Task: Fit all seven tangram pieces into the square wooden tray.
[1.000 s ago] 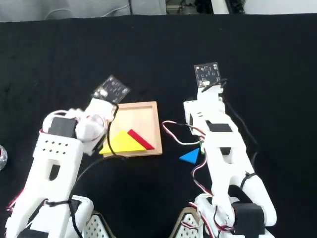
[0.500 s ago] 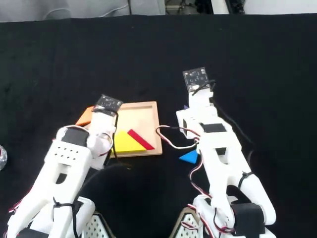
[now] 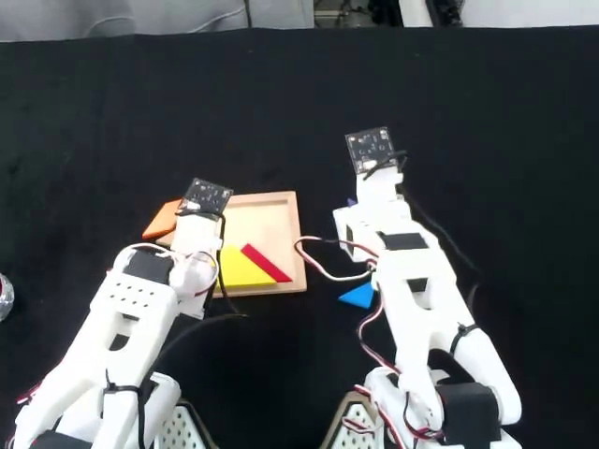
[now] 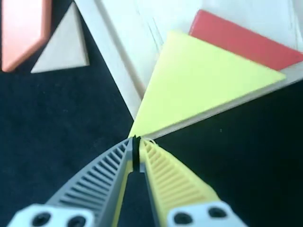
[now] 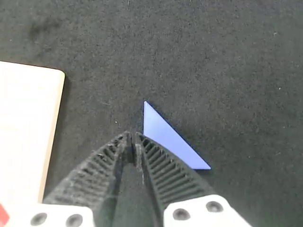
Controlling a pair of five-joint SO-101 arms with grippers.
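1. On the black cloth (image 3: 468, 112), the square wooden tray (image 3: 284, 200) lies between the two arms, closer to the left one. It holds two pieces: a big yellow triangle (image 4: 199, 90) and a red piece (image 4: 246, 40) that touches it.
2. The yellow triangle is not seated flat, I think. One of its corners goes over the rim of the tray, toward the cloth.
3. The left gripper (image 4: 136, 150) has its fingers pressed together with nothing between them. Its tip touches this overhanging corner.
4. Outside the tray, just beside its left rim, an orange piece (image 4: 21, 28) and a small pale triangle (image 4: 64, 47) lie on the cloth, close to each other.
5. The right gripper (image 5: 131, 144) is also closed and empty. Its tip is just beside a light violet triangle (image 5: 168, 139), which lies flat on the cloth near the right side of the tray.
6. A blue triangle (image 3: 357, 296) lies on the cloth beside the right arm, apart from the tray.
7. My judgement is that the task is in its early part. Two of the seven pieces are in the tray, and one of them needs correcting. Four more pieces wait outside, and much of the tray floor is bare wood.
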